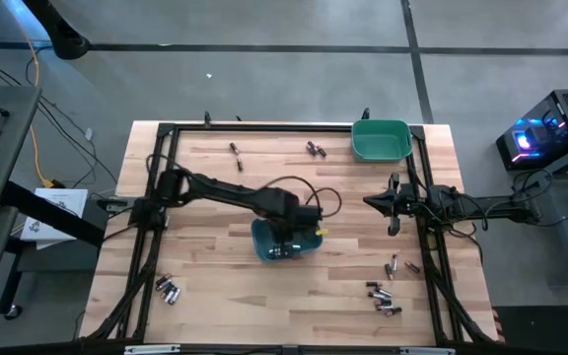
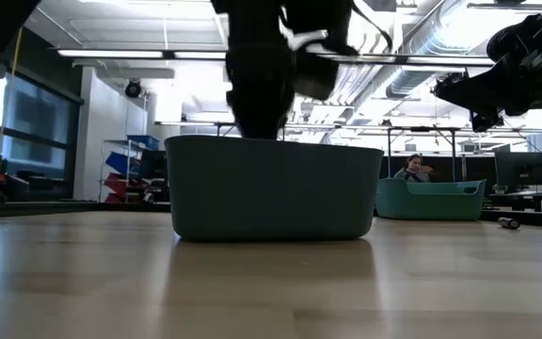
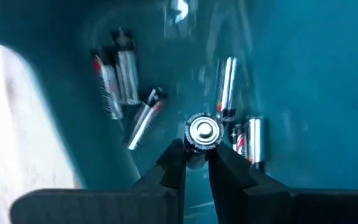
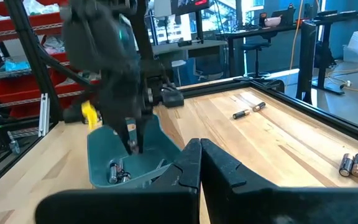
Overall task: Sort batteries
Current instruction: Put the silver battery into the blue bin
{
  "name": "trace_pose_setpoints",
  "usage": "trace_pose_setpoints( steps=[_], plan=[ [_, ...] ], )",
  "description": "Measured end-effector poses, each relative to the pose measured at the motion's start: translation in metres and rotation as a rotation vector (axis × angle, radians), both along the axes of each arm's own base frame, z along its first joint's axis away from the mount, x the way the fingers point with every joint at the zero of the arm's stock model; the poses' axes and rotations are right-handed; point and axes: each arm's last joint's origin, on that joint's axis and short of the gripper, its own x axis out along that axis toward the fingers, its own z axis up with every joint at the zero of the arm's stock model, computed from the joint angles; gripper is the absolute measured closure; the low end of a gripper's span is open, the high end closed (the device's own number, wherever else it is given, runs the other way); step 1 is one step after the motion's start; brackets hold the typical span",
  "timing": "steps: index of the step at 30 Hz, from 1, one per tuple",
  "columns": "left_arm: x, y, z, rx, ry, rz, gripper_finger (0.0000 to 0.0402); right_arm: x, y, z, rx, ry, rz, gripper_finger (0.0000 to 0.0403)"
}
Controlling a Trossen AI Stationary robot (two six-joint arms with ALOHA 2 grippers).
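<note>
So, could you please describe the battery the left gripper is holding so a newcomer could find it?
Find the teal bin mid-table, under the left gripper. Inside, one battery stands end-on between the fingers, its round silver cap facing up; the others lie flat on the bin floor.

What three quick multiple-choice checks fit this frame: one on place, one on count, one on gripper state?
1. Where is the left gripper?
A. over the green bin at the far edge
B. down inside the teal bin mid-table
C. parked at the right frame

2. How many bins are on the table?
A. one
B. two
C. four

3. What is the left gripper doing?
A. pinching a battery
B. wide open, empty
C. gripping the bin rim

Answers: 1 B, the left wrist view shows teal walls around the fingers. 2 B, the teal bin plus the green bin. 3 A, a silvery cell sits end-on between the fingertips.
</note>
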Motion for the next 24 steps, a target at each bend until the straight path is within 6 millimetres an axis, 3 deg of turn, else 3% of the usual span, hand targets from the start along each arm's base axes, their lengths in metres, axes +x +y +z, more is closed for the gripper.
trace_pose_setpoints(
  steps=[5,12,19,24],
  plan=[
    [0.005,0.0,-0.016,0.007,0.068,-0.005,0.0345,0.0,0.0,0.0,0.0,0.0,0.0,0.0403],
    [0.002,0.005,-0.009,0.005,0.073,0.004,0.0303,0.0,0.0,0.0,0.0,0.0,0.0,0.0403],
    [-0.007,0.017,0.019,0.009,0.039,0.079,0.0251,0.0,0.0,-0.001,0.0,0.007,0.0,0.0403],
    [-0.04,0.012,0.067,0.213,0.045,0.211,0.025,0.0,0.0,-0.001,0.0,0.007,0.0,0.0403]
  ],
)
